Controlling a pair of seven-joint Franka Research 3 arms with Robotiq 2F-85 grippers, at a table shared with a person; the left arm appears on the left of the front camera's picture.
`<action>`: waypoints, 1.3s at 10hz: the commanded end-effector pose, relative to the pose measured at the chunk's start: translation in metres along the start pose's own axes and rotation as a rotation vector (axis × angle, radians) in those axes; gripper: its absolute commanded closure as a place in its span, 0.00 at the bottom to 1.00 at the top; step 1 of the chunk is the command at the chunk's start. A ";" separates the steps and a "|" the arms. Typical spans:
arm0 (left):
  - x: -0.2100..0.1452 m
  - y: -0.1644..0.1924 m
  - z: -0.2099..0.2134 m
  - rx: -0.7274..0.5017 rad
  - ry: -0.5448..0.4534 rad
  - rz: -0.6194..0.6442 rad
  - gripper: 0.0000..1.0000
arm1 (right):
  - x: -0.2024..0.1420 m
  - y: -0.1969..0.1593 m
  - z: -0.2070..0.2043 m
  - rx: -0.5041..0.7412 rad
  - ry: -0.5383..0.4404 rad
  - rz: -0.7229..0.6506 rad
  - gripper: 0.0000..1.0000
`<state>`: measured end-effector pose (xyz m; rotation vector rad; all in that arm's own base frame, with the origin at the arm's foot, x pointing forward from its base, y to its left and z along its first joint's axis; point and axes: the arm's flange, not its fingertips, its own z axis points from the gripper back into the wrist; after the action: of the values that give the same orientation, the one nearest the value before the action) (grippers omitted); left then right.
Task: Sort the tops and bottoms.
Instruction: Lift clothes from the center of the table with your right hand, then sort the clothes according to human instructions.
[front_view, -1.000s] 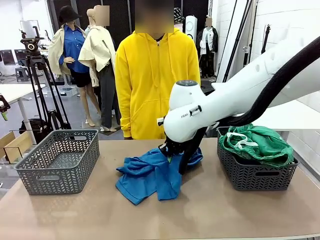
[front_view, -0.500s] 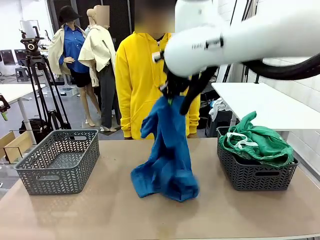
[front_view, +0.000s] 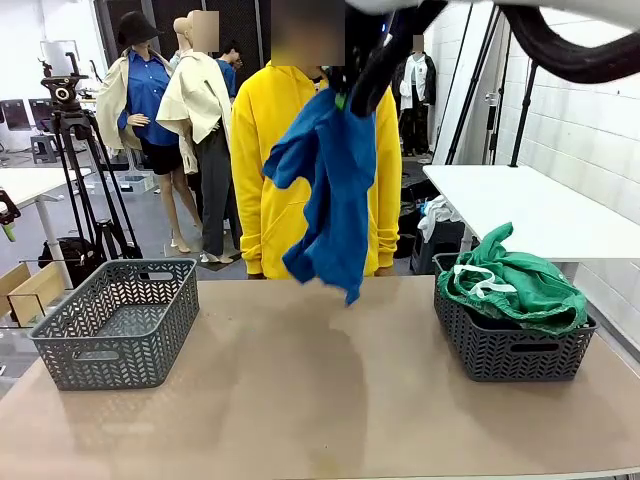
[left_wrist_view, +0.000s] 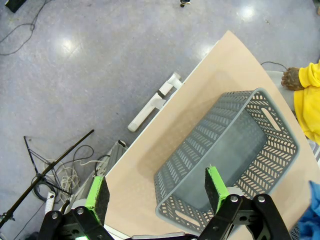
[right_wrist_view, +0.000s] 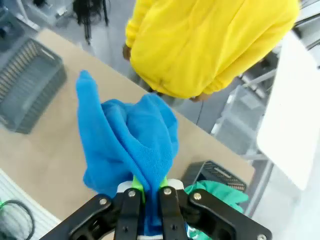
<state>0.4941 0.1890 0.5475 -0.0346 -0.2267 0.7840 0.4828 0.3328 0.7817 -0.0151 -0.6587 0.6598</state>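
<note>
Two baskets at table ends | right end effector (right_wrist_view: 145, 192) pinching blue shirt (front_view: 328, 190) aloft | mid-table bare

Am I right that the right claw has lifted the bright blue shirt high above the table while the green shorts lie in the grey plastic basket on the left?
Not quite. The bright green shorts lie in the grey plastic basket on the right, as the front view shows; the left basket holds nothing. The rest stands: the right gripper holds the bright blue shirt high above the table.
</note>
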 end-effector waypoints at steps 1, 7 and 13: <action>0.001 0.002 0.002 0.019 -0.002 -0.008 0.00 | 0.047 -0.008 0.030 0.000 0.019 0.020 1.00; 0.001 0.002 0.002 0.019 -0.002 -0.008 0.00 | 0.016 -0.011 0.034 0.019 0.001 -0.005 1.00; 0.001 0.002 0.002 0.019 -0.002 -0.008 0.00 | 0.016 -0.011 0.034 0.019 0.001 -0.005 1.00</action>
<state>0.4940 0.1890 0.5475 -0.0346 -0.2267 0.7840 0.4830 0.3294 0.8213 0.0140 -0.6238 0.6644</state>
